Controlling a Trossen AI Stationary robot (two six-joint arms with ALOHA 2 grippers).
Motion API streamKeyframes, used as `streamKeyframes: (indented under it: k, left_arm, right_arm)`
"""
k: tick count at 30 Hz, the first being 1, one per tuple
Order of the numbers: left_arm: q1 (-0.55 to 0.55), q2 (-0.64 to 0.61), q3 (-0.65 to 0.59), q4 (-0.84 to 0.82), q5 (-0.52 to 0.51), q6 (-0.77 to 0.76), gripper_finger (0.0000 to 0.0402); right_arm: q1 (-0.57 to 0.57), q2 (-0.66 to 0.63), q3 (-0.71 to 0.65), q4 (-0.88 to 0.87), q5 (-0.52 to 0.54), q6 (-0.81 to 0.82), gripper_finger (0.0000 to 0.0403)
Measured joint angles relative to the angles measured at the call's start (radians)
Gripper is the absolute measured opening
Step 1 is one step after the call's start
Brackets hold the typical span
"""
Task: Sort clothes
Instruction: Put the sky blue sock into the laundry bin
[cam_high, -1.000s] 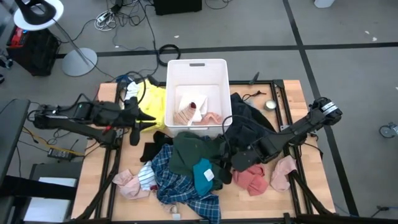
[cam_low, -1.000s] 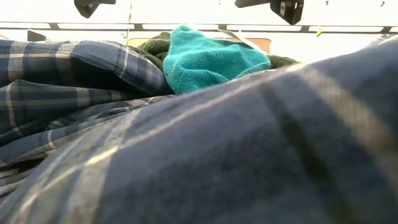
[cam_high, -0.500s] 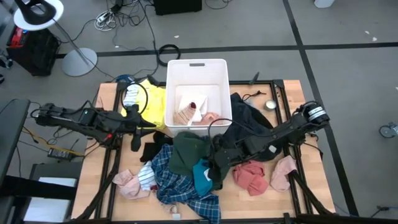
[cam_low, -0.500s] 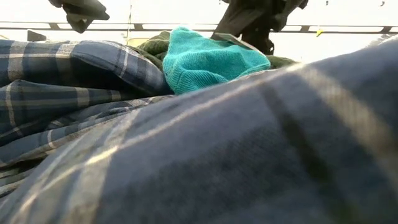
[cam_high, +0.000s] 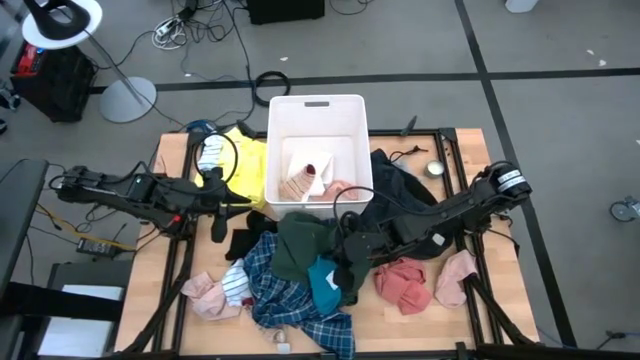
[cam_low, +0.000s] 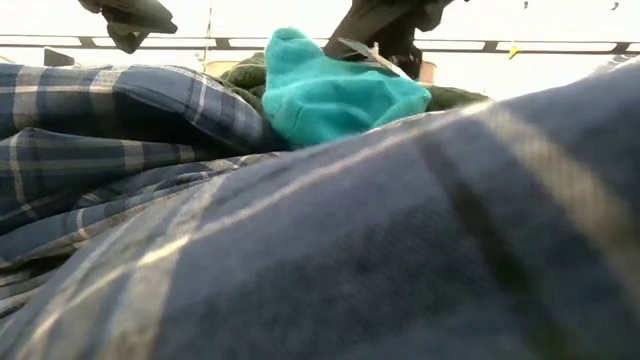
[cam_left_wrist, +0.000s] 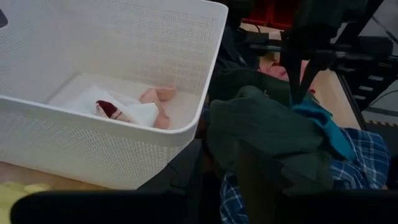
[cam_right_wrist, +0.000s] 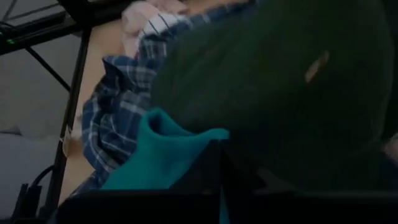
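A teal sock (cam_high: 322, 285) lies on top of the pile, partly on a blue plaid shirt (cam_high: 290, 305) and beside a dark green garment (cam_high: 303, 245). The sock also shows in the low view (cam_low: 330, 95) and the right wrist view (cam_right_wrist: 165, 158). My right gripper (cam_high: 346, 264) reaches in from the table's right and is shut on the sock. My left gripper (cam_high: 218, 222) hangs open and empty left of the pile, near the white slotted basket (cam_high: 285, 120). In the left wrist view (cam_left_wrist: 217, 158) it faces the green garment (cam_left_wrist: 267, 124). My right gripper holds the teal sock at its edge next to the green garment (cam_right_wrist: 186, 146). A thin strip of teal shows between the two dark fingers (cam_right_wrist: 205, 171). The fingers come slanting down from the table's right. The rest of the sock (cam_low: 300, 100) rests on the plaid shirt, bunched up.
The basket holds white and pink pieces (cam_high: 312, 180). Pink garments (cam_high: 403, 285) (cam_high: 205, 295) lie at the near right and near left. A yellow piece (cam_high: 245, 165) lies left of the basket and a black one (cam_high: 395, 195) right of it. A striped sock (cam_high: 232, 285) lies by the plaid shirt.
My right gripper has gone toward the table's left, from beside the pink garment over to the teal sock, and down onto it. The sock has bunched up, and one end stands a little higher. My left gripper has come down a little.
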Motion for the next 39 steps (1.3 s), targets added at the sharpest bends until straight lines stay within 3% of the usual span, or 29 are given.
streamKeyframes:
  k: [8,18,28,34,39]
  left_arm:
    - [0.000,0.000,0.000,-0.001,-0.004,0.004,0.0099]
    - [0.000,0.000,0.000,-0.001,-0.015,0.005,0.0099]
    - [0.000,0.000,0.000,-0.002,-0.037,0.007,0.0099]
    - [0.000,0.000,0.000,-0.013,-0.037,0.007,0.0099]
    - [0.000,0.000,0.000,-0.014,-0.036,0.008,0.0099]
  right_arm:
    - [0.003,-0.007,0.127,-0.057,0.028,-0.123,0.0001]
    - [-0.025,-0.008,0.424,-0.305,0.251,-0.346,0.0001]
    - [-0.160,-0.010,0.630,-0.306,0.314,-0.600,0.0000]
    - [-0.294,-0.010,0.645,-0.318,0.317,-0.606,0.0000]
    - [-0.374,-0.010,0.645,-0.416,0.264,-0.498,0.0006]
